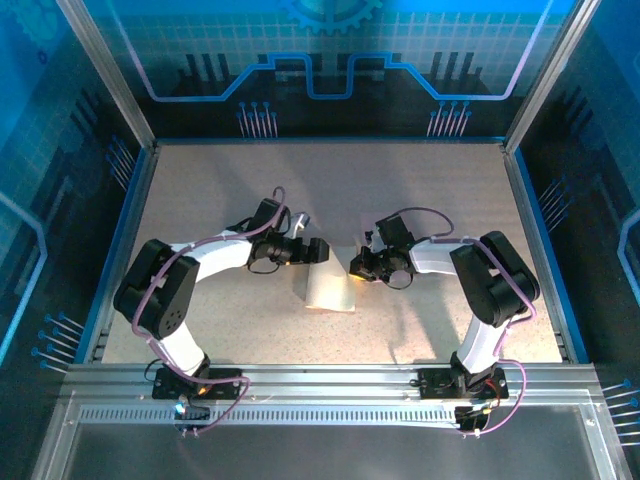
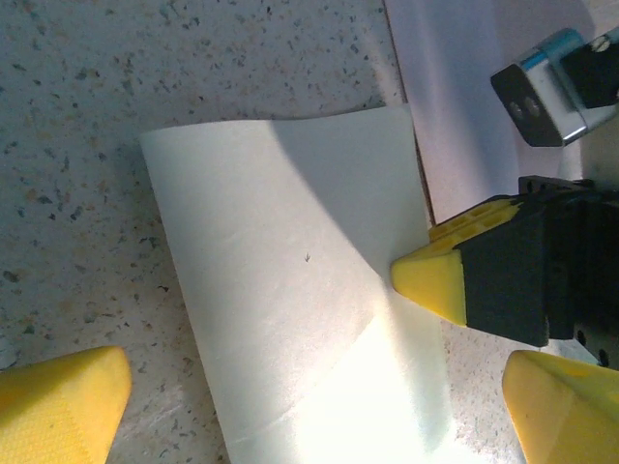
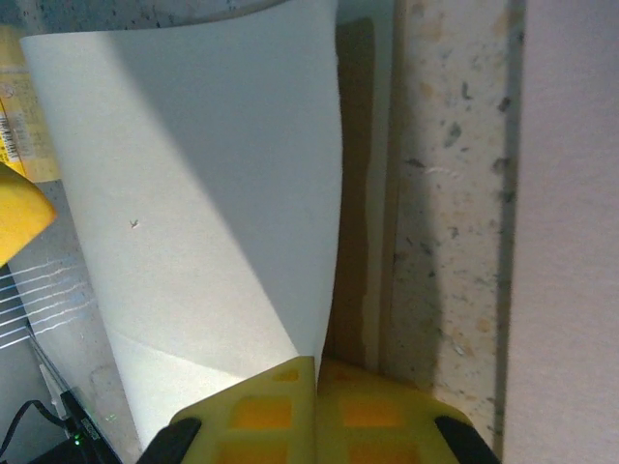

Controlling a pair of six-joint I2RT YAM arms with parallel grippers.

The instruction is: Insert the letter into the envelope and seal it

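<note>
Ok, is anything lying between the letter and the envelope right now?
Nothing visible does. The right gripper pinches the letter at its edge, and only a strip of bare table separates it from the envelope.

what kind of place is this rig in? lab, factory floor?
Likely an enclosed tabletop robot cell, in a lab or a demo booth. Cues: a speckled tabletop walled by aluminium posts and blue circuit-pattern panels, and the left arm and right arm bolted to a slotted rail, with a tan letter between them.
</note>
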